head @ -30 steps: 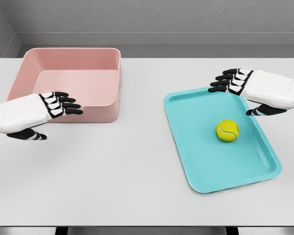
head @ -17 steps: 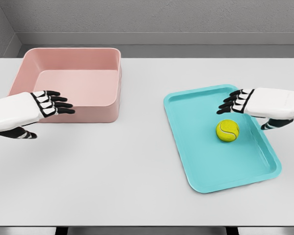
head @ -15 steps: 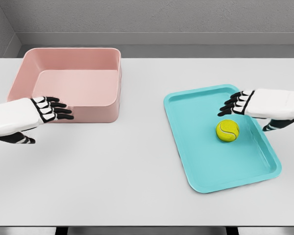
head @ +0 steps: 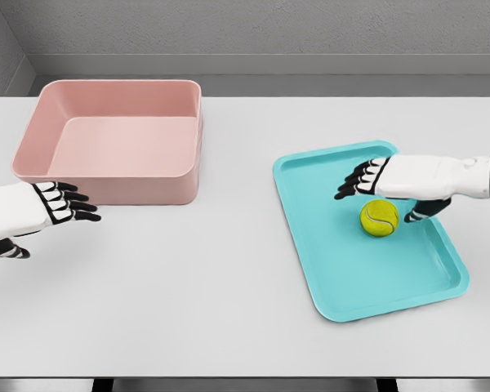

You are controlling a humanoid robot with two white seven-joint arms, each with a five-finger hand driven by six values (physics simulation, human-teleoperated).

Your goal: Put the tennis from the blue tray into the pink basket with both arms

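- Tennis ball, round and yellow-green (head: 379, 218), sits loose on the flat blue plastic tray (head: 335, 269), near the middle.
- The white right hand (head: 392, 181) hangs just over the ball, so it looks ready to drop down and grab it.
- Its black fingers (head: 353, 183) are stretched out flat and hold nothing.
- The white left hand (head: 34, 207) waits low by the front wall of the big pink plastic basket (head: 114, 167), fingers loose and holding nothing.
- The basket sits well apart from the tray on the white table (head: 220, 278), so the ball may need passing across.
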